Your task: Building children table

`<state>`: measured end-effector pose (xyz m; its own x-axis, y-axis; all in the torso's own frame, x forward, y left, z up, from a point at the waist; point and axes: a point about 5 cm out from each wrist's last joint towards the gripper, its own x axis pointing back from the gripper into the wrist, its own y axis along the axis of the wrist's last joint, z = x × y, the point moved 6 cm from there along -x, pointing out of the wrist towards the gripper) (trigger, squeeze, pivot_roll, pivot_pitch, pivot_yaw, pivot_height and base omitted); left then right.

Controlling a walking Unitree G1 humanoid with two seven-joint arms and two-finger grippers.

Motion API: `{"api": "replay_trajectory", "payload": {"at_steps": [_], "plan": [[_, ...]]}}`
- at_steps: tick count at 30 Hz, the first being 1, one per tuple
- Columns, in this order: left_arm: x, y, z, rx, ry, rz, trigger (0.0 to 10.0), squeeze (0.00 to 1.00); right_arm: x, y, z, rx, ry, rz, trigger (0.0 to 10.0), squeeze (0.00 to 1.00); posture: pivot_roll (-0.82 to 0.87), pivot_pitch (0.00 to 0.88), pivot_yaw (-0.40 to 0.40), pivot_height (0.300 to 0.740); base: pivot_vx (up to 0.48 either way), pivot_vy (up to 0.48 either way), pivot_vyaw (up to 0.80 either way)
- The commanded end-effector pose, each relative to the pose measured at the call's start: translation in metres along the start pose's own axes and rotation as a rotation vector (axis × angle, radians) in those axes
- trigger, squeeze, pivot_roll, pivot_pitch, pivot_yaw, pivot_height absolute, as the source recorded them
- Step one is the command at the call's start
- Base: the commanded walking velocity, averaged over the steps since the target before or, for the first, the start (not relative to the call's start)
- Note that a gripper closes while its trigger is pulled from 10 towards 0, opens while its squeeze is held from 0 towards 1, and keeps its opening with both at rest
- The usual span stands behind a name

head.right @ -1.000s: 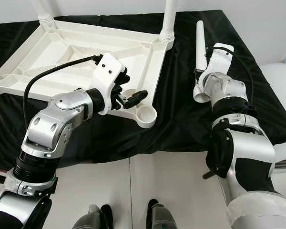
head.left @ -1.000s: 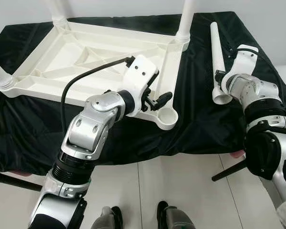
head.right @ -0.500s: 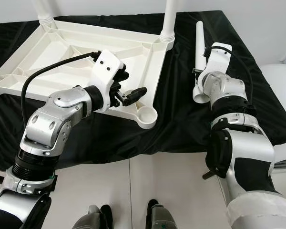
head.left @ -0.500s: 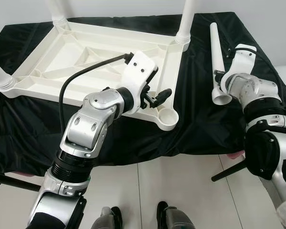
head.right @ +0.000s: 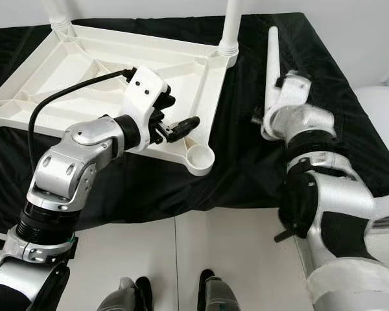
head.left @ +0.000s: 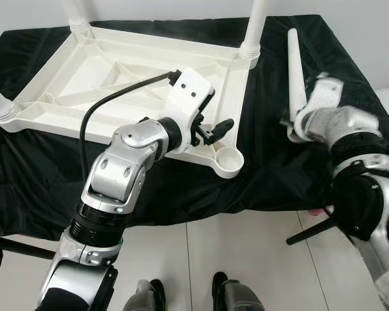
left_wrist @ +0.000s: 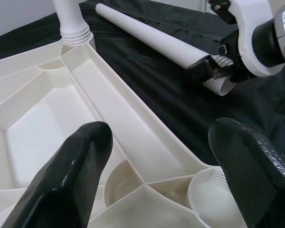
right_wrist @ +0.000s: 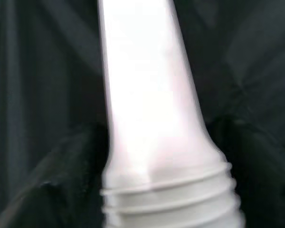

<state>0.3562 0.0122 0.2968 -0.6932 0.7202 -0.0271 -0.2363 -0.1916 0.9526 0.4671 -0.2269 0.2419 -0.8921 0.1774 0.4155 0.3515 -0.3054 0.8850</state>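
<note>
A white table top point(head.left: 117, 71) lies upside down on a black cloth. Three legs stand in its corner sockets. The near right socket point(head.left: 228, 155) holds nothing. My left gripper point(head.left: 214, 131) hovers open just above that corner, its fingers point(left_wrist: 76, 161) spread wide over the rim. A loose white leg point(head.left: 295, 71) lies on the cloth to the right of the top, threaded end towards me. My right gripper point(head.left: 293, 124) is open around the leg point(right_wrist: 147, 118) near that threaded end. The wrist view there is blurred.
The cloth-covered table's front edge point(head.left: 246, 204) runs just before my body. Below it are a white tiled floor, my feet point(head.left: 230, 295) and a dark bar point(head.left: 308, 232) at the right. A white rounded object point(head.right: 382, 110) sits at the far right.
My right wrist has rolled over the leg's threaded end, and the leg has shifted slightly. My left gripper has hardly moved.
</note>
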Motion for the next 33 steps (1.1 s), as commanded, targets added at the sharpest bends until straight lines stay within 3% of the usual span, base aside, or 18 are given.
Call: {"api": "replay_trajectory", "payload": {"at_steps": [1,2,3,14,15,16,18,22,28,33], "plan": [[0.0,0.002,0.005,0.004,0.038,-0.009,10.0,0.0,-0.009,-0.062,-0.005,-0.03,-0.016,0.229,1.8,0.0,-0.09,0.324,0.049,0.74,0.0,0.0,0.0],[0.0,0.002,0.005,0.004,0.038,-0.009,10.0,0.0,-0.009,-0.062,-0.005,-0.03,-0.016,0.229,1.8,0.0,-0.09,0.324,0.049,0.74,0.0,0.0,0.0],[0.0,0.002,0.005,0.007,0.038,-0.012,10.0,0.0,-0.01,-0.059,-0.008,-0.009,-0.031,0.207,0.0,0.0,-0.09,0.323,0.049,0.74,0.0,0.0,0.0],[0.0,0.002,0.006,0.011,0.043,-0.013,10.0,0.0,-0.009,-0.045,-0.001,-0.033,0.011,0.154,0.0,0.0,-0.09,0.322,0.049,0.74,0.0,0.0,0.0],[-0.001,0.001,0.008,0.011,0.05,-0.011,10.0,0.0,-0.008,-0.033,0.004,-0.036,0.043,0.097,3.4,0.0,-0.09,0.319,0.048,0.74,0.0,0.0,0.0],[-0.001,-0.001,0.011,0.02,0.059,-0.007,10.0,0.0,-0.007,-0.022,0.01,-0.035,0.072,0.037,10.0,0.0,-0.08,0.317,0.048,0.74,0.0,0.0,0.0],[0.0,0.0,0.017,0.045,0.07,-0.015,10.0,0.0,-0.003,-0.002,0.018,-0.033,0.12,-0.064,10.0,0.0,-0.08,0.314,0.048,0.74,0.0,0.0,0.0],[0.001,0.004,0.023,0.087,0.072,-0.03,10.0,0.0,0.0,0.008,0.019,-0.023,0.126,-0.12,10.0,0.0,-0.08,0.311,0.046,0.74,0.0,0.0,0.0],[0.005,0.005,0.046,0.123,0.081,-0.036,10.0,0.0,0.009,0.029,0.022,0.019,0.186,-0.28,10.0,0.0,-0.08,0.294,0.04,0.74,0.0,0.0,0.0],[0.007,0.006,0.055,0.128,0.082,-0.043,10.0,0.0,0.013,0.033,0.021,-0.043,0.24,-0.297,10.0,0.0,-0.08,0.279,0.04,0.74,0.0,0.0,0.0]]}}
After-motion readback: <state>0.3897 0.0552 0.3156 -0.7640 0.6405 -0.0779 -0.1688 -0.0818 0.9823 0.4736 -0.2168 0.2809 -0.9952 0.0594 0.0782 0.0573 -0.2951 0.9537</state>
